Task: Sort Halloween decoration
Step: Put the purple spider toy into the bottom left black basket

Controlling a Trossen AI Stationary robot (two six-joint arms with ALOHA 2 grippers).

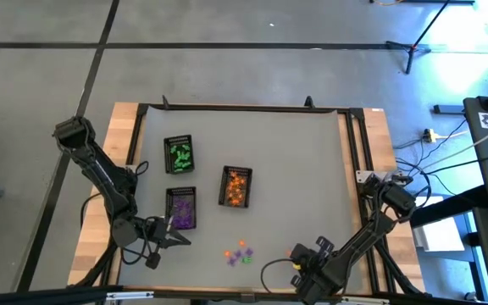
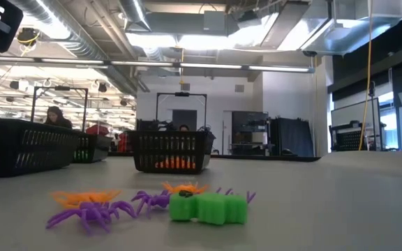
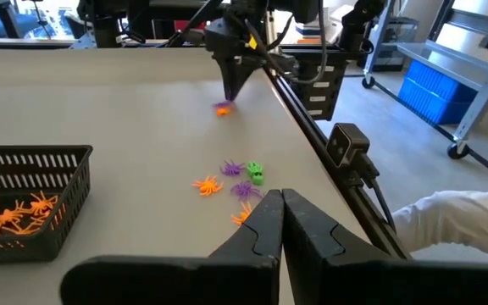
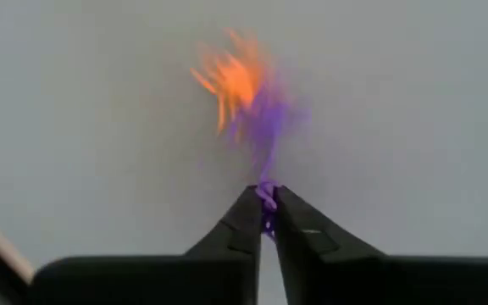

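Purple spider pinched in right jaws, unseen from overhead

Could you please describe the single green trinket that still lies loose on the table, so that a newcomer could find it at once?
Start from the three black trays on the grey table; the tray of orange pieces stands farthest right. Between it and the table's near edge lies a small loose cluster of trinkets. The green trinket is the only green, blocky piece there; its neighbours are leggy purple and orange spiders.
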